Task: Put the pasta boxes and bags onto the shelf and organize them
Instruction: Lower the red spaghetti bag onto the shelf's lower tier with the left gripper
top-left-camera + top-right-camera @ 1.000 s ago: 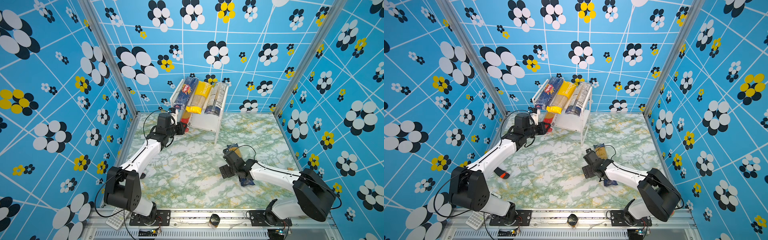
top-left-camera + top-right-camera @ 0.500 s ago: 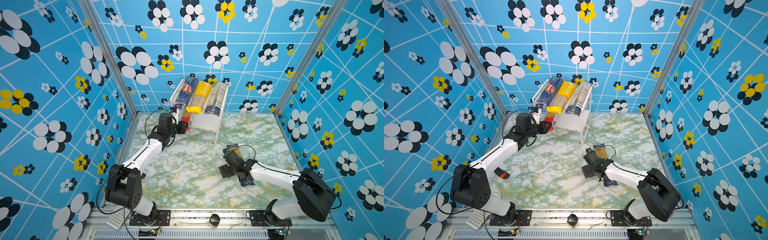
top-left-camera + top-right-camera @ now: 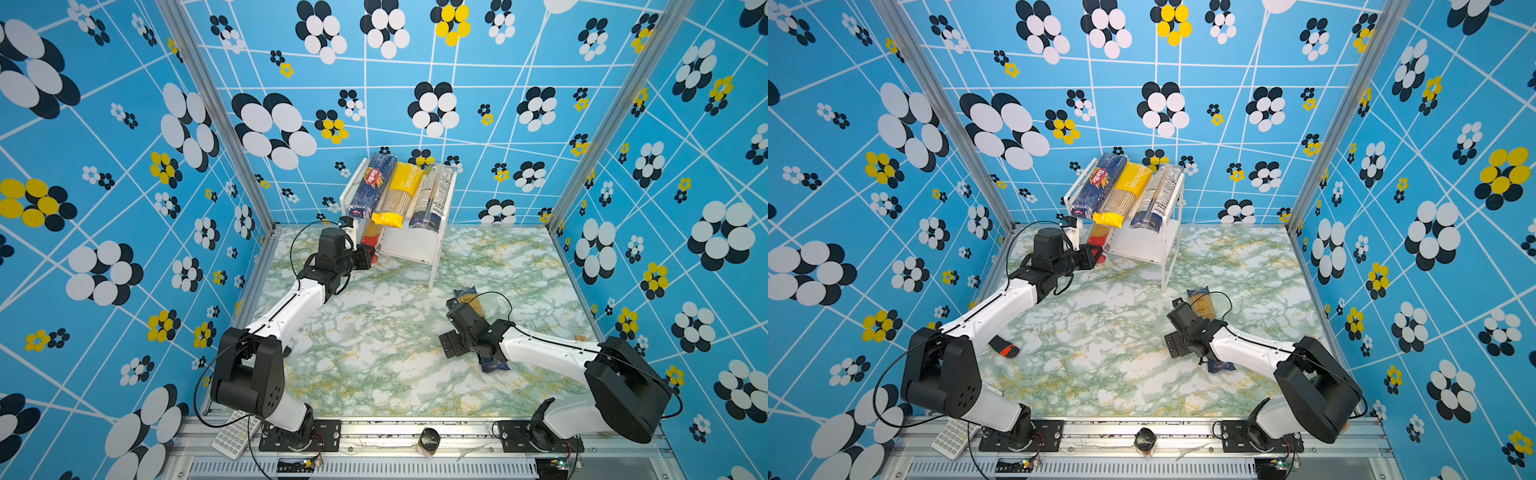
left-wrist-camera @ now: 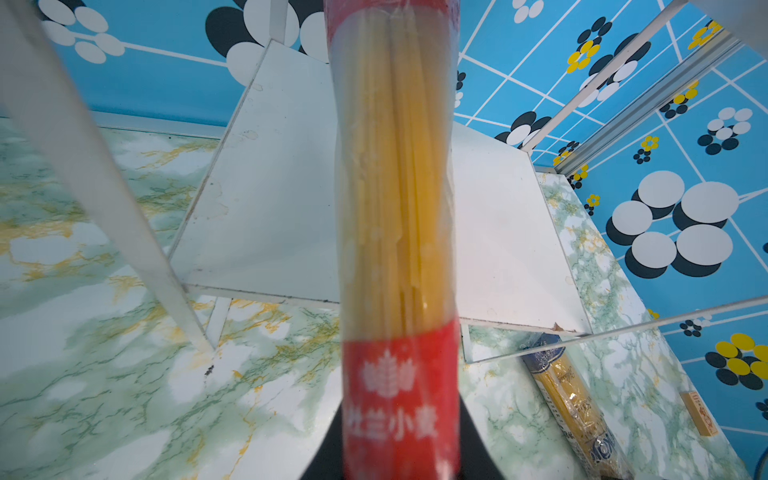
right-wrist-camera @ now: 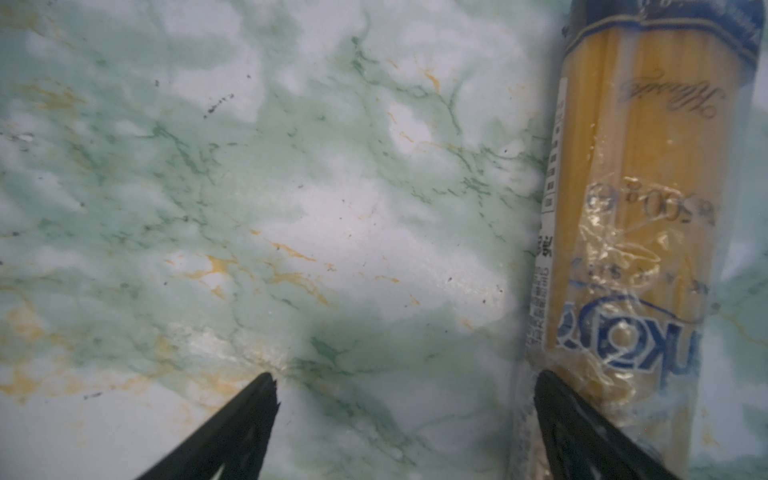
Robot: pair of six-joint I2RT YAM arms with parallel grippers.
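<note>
Red-ended bag point(image 3: 369, 237): pinched at its near red end by the left gripper point(image 3: 368, 258). Far end reaches in over the lower board of the shelf point(image 3: 415, 245), under the top tier. We cannot tell if it rests on the board.
Left arm: stretched from the front-left base to the shelf's front-left corner, wrist about level.
Right arm: low over the table point(image 3: 374, 353), elbow bent. Right gripper point(image 5: 405, 386) points down, jaws spread, nothing between them.
Gold-labelled bag point(image 5: 631, 208): flat on the table, one right finger at its edge.
Top tier: Barilla box point(image 3: 372, 185), yellow bag point(image 3: 397, 195) and white-labelled bag point(image 3: 432, 199) side by side, near ends overhanging the front edge.
Edges: shelf leg point(image 4: 104, 187) just beside the held bag.
Room: we see bare lower board on both sides of the held bag.
</note>
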